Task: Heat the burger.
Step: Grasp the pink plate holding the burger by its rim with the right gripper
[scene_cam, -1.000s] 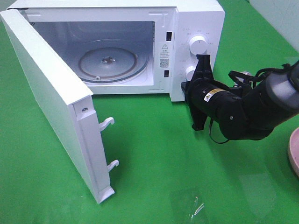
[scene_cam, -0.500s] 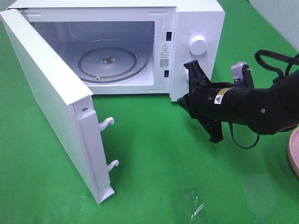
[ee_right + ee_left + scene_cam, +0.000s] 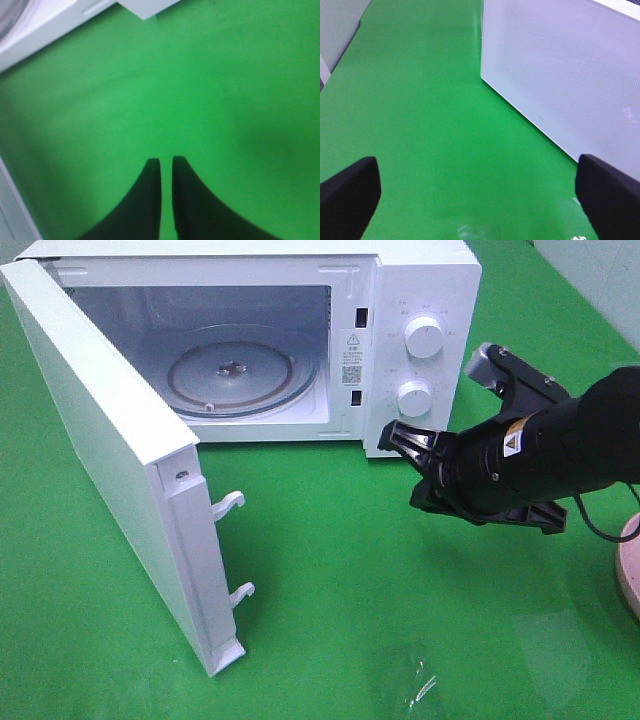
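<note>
The burger is out of view in every frame. The white microwave [image 3: 420, 300] stands at the back with its door [image 3: 100, 440] swung wide open to the left, and its glass turntable [image 3: 232, 375] is bare. My right gripper [image 3: 402, 436] hovers just in front of the control panel, below the lower knob [image 3: 414, 398] and not touching it. In the right wrist view its fingers [image 3: 166, 162] stand a thin slit apart over bare green cloth, holding nothing. My left gripper [image 3: 480, 200] is wide open and empty, facing the microwave's open door.
The rim of a pink plate [image 3: 630, 570] shows at the right edge. The upper knob [image 3: 424, 337] sits above the lower one. A scrap of clear film [image 3: 420, 685] lies on the green cloth near the front. The open door juts far forward on the left.
My right gripper has come off the lower knob, rolled over and drawn back toward the lower right. Its fingers have parted slightly. The left gripper has not moved.
</note>
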`<state>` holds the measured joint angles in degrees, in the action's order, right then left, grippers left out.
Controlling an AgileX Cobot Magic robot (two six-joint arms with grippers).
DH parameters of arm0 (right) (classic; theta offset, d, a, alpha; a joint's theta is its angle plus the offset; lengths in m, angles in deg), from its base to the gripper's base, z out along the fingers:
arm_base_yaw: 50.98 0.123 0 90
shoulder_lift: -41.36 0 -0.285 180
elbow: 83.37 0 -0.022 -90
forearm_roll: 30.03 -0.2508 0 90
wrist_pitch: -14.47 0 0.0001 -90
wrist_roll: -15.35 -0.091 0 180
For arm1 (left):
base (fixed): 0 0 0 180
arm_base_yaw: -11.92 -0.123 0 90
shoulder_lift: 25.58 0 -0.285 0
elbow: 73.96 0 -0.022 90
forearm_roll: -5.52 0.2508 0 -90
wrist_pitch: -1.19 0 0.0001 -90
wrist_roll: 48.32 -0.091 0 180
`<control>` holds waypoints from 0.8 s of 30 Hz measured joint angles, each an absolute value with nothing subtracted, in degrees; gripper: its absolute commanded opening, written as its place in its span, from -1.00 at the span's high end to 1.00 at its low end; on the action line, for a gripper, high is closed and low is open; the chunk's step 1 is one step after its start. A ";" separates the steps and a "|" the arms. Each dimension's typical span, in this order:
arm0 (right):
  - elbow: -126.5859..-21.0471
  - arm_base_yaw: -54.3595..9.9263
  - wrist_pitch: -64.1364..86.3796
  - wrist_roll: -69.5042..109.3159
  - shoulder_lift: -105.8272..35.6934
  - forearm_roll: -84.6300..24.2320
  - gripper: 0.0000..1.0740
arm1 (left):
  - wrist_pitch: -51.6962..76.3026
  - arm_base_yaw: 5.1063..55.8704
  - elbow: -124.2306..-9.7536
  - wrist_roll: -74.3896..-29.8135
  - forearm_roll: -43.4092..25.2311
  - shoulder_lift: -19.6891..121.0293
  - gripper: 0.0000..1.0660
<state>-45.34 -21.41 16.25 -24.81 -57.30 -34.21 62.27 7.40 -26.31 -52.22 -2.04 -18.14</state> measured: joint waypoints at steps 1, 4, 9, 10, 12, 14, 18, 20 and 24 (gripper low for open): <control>-45.34 -21.41 19.86 -21.09 -56.09 -34.15 0.81 | 62.27 7.40 -26.31 -52.22 -2.04 -18.14 -0.83; -45.34 -21.41 24.33 -16.10 -54.43 -33.92 0.80 | 62.27 7.40 -26.31 -52.22 -2.04 -18.14 -0.83; -46.26 -21.41 35.16 -5.85 -51.91 -31.29 0.76 | 62.27 7.40 -26.31 -52.22 -2.04 -18.14 -0.83; -46.26 -21.41 35.16 -5.85 -51.91 -31.29 0.76 | 62.27 7.40 -26.31 -52.22 -2.04 -18.14 -0.83; -47.23 -21.41 39.68 -2.75 -51.22 -30.49 0.73 | 62.27 7.40 -26.31 -52.22 -2.04 -18.14 -0.83; -49.64 -21.41 48.62 3.20 -50.71 -28.42 0.43 | 62.27 7.40 -26.31 -52.22 -2.04 -18.14 -0.83; -50.84 -21.41 53.43 6.93 -50.65 -26.93 0.02 | 62.27 7.40 -26.31 -52.22 -2.04 -18.14 -0.83; -51.01 -21.41 54.98 8.48 -50.48 -26.30 -0.24 | 62.27 7.40 -26.31 -52.22 -2.04 -18.14 -0.83; -51.01 -21.41 55.38 9.74 -50.02 -26.02 -0.66 | 62.27 7.40 -26.31 -52.22 -2.04 -18.14 -0.83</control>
